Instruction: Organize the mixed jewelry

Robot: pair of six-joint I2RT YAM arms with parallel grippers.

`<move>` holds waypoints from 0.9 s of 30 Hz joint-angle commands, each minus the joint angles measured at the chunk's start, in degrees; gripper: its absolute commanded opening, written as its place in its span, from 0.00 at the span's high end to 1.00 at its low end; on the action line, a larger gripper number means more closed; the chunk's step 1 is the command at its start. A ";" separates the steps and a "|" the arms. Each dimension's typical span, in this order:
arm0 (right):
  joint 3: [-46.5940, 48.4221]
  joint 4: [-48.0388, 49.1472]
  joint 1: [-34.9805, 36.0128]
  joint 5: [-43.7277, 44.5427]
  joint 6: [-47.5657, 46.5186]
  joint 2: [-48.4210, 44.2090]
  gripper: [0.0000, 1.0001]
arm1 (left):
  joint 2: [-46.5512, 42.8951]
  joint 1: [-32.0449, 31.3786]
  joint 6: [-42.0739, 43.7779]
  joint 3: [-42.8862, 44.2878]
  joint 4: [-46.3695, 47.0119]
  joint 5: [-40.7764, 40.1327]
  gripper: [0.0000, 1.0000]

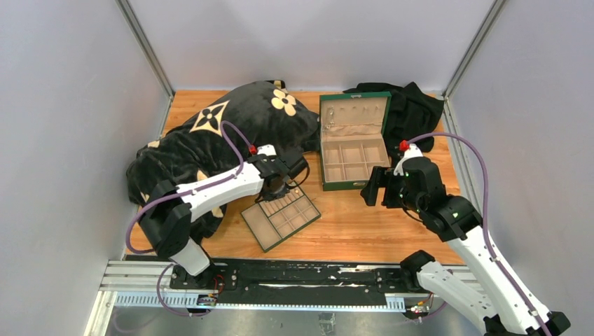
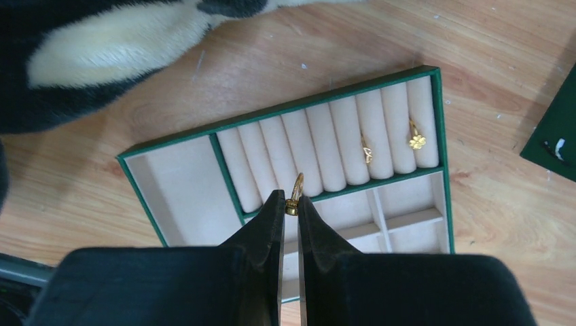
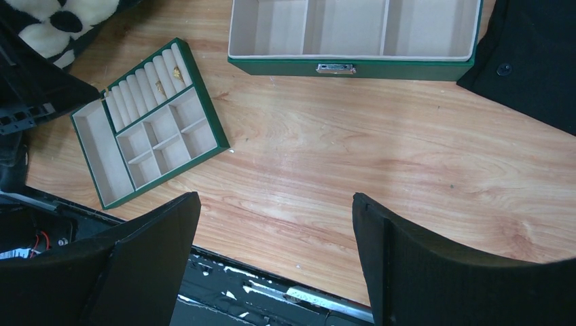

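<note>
My left gripper [image 2: 292, 198] is shut on a thin gold ring [image 2: 296, 192] and holds it just over the ring rolls of the flat green tray [image 2: 435, 102]. Two small gold pieces, a thin one [image 2: 366, 151] and a flower-shaped one [image 2: 416, 141], sit in the slots between the rolls at the right. In the top view the left gripper [image 1: 277, 187] hangs over the tray [image 1: 255, 231]. My right gripper [image 3: 275, 204] is open and empty above bare table, right of the tray [image 3: 87, 163] and in front of the green box [image 3: 407, 66].
The open green box [image 1: 328, 183] stands at the back centre. A black plush cushion with beige flowers [image 1: 231, 119] lies at the back left, a black cloth [image 1: 413, 105] at the back right. The black base rail [image 1: 294, 269] runs along the near edge.
</note>
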 commanded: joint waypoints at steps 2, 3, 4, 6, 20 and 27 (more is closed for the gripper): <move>-0.26 -2.03 0.61 -0.47 -1.00 -0.43 0.12 | 3.62 -3.29 -10.35 3.64 -4.66 -6.90 1.00; -0.32 -1.94 0.61 -0.61 -0.95 -0.29 0.12 | 4.34 -3.35 -10.43 3.77 -4.70 -6.74 1.00; -0.35 -1.81 0.61 -0.62 -0.89 -0.07 0.12 | 4.86 -3.44 -10.53 3.68 -4.70 -6.48 1.00; -0.35 -1.75 0.61 -0.60 -0.86 0.30 0.12 | 4.73 -3.64 -12.29 2.47 -4.80 -5.83 1.00; -0.76 -1.38 0.61 -3.89 -1.72 0.93 0.12 | 3.55 -6.01 -20.46 -2.96 -6.09 -8.18 1.00; -1.71 -1.33 0.59 -4.41 -1.14 0.38 0.12 | 4.60 -6.02 -21.94 -2.76 -8.13 -8.89 1.00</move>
